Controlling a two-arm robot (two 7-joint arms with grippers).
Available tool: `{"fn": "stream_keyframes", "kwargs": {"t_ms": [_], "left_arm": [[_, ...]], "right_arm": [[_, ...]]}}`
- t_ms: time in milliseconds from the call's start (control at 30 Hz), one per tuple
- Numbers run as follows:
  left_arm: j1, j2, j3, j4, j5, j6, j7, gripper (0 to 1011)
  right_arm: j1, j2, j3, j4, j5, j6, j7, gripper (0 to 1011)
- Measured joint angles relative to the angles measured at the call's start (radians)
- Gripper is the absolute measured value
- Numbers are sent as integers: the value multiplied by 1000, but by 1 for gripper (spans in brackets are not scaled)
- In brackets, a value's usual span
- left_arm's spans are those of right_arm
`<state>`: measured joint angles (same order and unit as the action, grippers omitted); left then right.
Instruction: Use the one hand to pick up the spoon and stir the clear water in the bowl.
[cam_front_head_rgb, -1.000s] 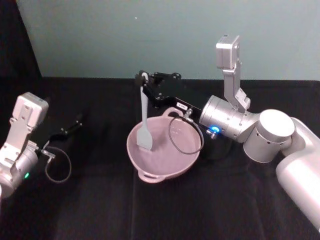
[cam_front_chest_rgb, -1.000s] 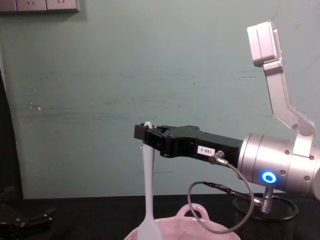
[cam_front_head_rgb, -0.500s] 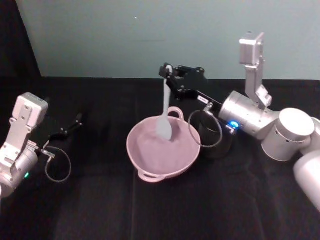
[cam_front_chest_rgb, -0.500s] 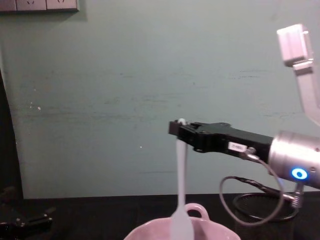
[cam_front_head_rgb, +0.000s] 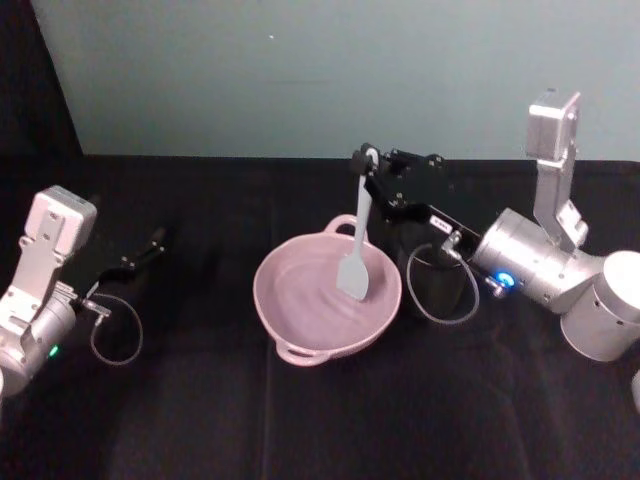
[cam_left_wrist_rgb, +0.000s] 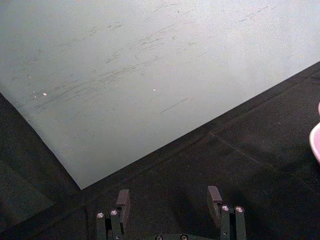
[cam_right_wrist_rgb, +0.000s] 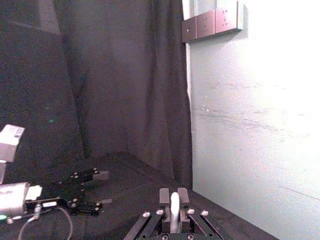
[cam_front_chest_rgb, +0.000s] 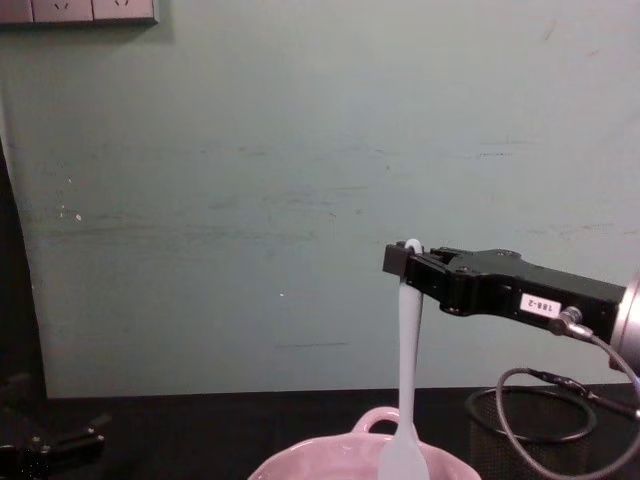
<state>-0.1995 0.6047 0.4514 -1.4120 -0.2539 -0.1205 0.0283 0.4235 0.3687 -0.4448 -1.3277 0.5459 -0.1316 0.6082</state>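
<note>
The slim white spoon (cam_front_head_rgb: 358, 225) hangs upright with its flat head down inside the right half of the pale pink bowl (cam_front_head_rgb: 264, 300). My right gripper (cam_front_head_rgb: 366, 160) is shut on the top end of the handle, above the bowl's far right rim. In the chest view the spoon (cam_front_chest_rgb: 408, 350) drops from the right gripper (cam_front_chest_rgb: 405, 258) into the bowl (cam_front_chest_rgb: 320, 458). In the right wrist view the handle's end (cam_right_wrist_rgb: 174, 207) sits pinched between the fingers. The clear water (cam_front_head_rgb: 305, 305) barely shows against the glaze. My left gripper (cam_front_head_rgb: 155, 240) hovers far left above the table, and it (cam_left_wrist_rgb: 168, 200) is open.
A black wire-mesh cup (cam_front_head_rgb: 432, 285) stands just right of the bowl, under my right arm, and shows at the chest view's lower right (cam_front_chest_rgb: 530, 440). A cable loop (cam_front_head_rgb: 445, 290) hangs from the right wrist beside it. Black cloth covers the table, with a green wall behind.
My right gripper has carried the spoon to the right, from the bowl's left side across to its right side. The left arm has not moved.
</note>
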Motion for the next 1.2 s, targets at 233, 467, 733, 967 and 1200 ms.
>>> {"fn": "stream_keyframes", "kwargs": {"t_ms": [233, 467, 733, 967, 1200], "left_arm": [[0, 0, 0, 0, 0, 0, 0, 1011], [0, 0, 0, 0, 0, 0, 0, 1011], [0, 0, 0, 0, 0, 0, 0, 1011], [0, 0, 0, 0, 0, 0, 0, 1011], [0, 0, 0, 0, 0, 0, 0, 1011]], "right_arm": [[-36, 5, -6, -53, 5, 2, -2, 105], [-31, -22, -36, -40, 6, 6, 10, 105], [21, -76, -73, 27, 2, -2, 35, 105], [90, -130, -87, 146, 2, -25, 57, 105], [148, -153, -72, 249, -6, -49, 60, 105]]}}
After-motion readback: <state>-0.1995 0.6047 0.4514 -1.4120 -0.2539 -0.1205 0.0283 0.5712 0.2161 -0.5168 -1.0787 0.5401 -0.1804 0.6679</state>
